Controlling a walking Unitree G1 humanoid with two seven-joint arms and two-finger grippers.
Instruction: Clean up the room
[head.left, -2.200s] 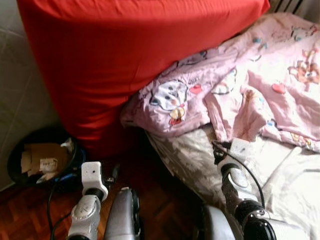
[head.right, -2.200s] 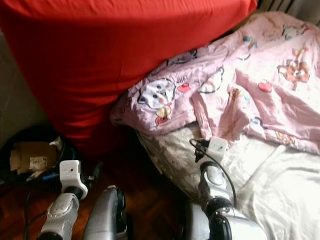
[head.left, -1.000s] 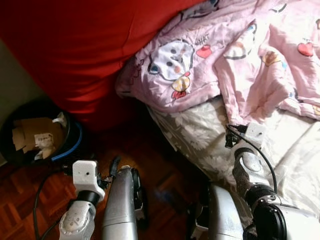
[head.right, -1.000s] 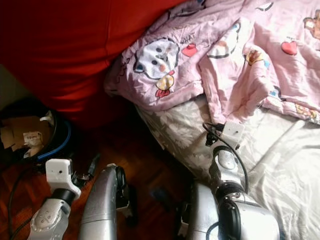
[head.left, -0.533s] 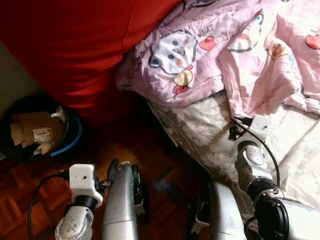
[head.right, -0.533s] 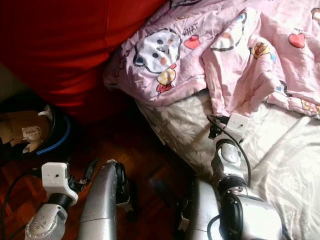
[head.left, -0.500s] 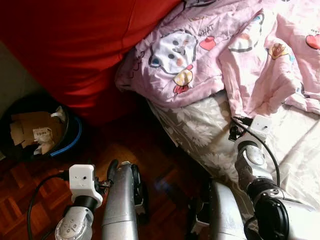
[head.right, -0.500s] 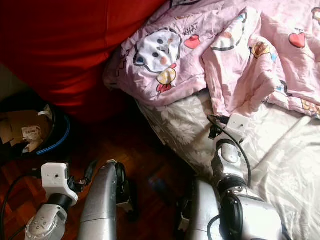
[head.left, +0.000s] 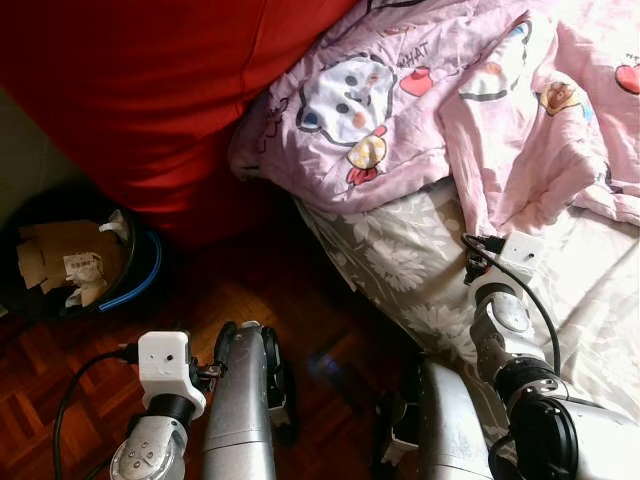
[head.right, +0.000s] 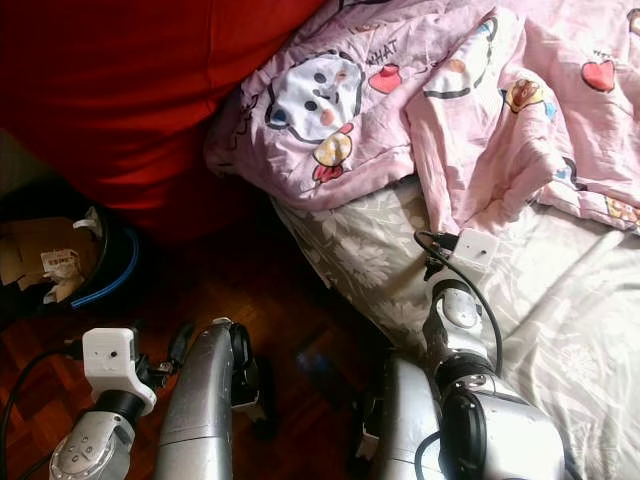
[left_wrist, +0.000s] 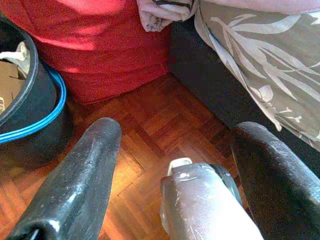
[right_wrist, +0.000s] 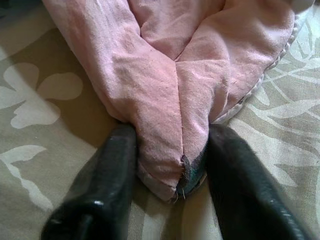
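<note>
A crumpled pink cartoon-print blanket (head.left: 480, 90) lies across the bed over a grey floral sheet (head.left: 400, 270). One fold of it (right_wrist: 165, 100) hangs toward the bed's near side. My right gripper (right_wrist: 172, 140) is shut on that fold, one black finger (right_wrist: 107, 175) on each side of the cloth. In the head views its white wrist box (head.left: 520, 248) sits just below the fold. My left gripper (left_wrist: 177, 130) hangs open above the parquet floor beside my silver leg (left_wrist: 205, 200), with nothing between its fingers.
A big red cushion (head.left: 150, 80) leans against the bed's left end. Left of it, a black bin (head.left: 140, 285) with a blue rim holds cardboard and paper scraps. Dark parquet floor (head.left: 300, 310) runs between the bin and the bed's edge.
The camera has tilted down and nearer, so the whole view shifted. My right gripper stays on the blanket fold. The left arm still hangs idle.
</note>
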